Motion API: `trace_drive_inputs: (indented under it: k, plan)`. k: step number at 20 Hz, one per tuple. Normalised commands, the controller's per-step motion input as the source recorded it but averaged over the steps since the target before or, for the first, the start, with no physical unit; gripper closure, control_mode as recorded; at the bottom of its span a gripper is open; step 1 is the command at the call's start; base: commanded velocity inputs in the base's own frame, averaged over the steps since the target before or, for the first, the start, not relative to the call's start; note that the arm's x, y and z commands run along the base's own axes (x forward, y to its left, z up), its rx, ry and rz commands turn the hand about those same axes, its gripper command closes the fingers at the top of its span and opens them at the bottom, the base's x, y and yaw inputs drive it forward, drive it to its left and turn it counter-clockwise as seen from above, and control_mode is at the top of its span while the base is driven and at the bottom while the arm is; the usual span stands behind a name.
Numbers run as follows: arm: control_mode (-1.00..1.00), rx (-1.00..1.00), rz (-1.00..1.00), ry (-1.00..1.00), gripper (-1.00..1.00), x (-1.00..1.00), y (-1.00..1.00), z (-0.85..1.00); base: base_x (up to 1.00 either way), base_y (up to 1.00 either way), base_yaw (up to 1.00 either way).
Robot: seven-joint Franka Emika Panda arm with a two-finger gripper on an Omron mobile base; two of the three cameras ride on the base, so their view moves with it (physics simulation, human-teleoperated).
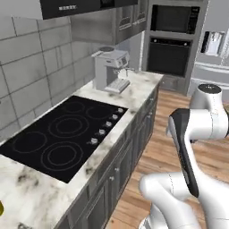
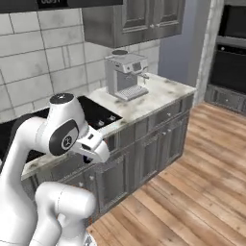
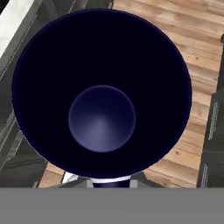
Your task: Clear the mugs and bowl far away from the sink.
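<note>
The mug with the dark navy inside sits right in front of the hand camera, mouth toward the lens, its round bottom plain to see. It hangs in the air over the wooden floor beside the cabinet fronts. My gripper is shut on the mug at its lower edge, and the fingers show in part on either side of its handle. A yellow sliver shows on the counter at the left edge of the left base view; I cannot tell what it is. The bowl and the sink are out of view.
A black cooktop with front knobs lies in the marble counter. A grey coffee machine stands at the counter's far end. Grey cabinets run below, a wall oven stands beyond, and open wooden floor lies to the right.
</note>
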Motion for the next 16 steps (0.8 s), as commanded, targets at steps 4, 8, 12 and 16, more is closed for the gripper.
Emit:
trace_drive_inputs:
  k: [4,8,12,16]
  plan:
    - [1.00,0.00,0.00,0.00,1.00,0.00,0.00,0.00,-0.13,0.59,0.94]
    - [1.00,0.00,0.00,0.00,1.00,0.00,0.00,0.00,-0.16,0.59,0.94]
    - [1.00,0.00,0.00,0.00,1.00,0.00,0.00,0.00,-0.15,0.61,0.93]
    - [1.00,0.00,0.00,0.00,1.00,0.00,0.00,0.00,-0.03,0.77,0.86]
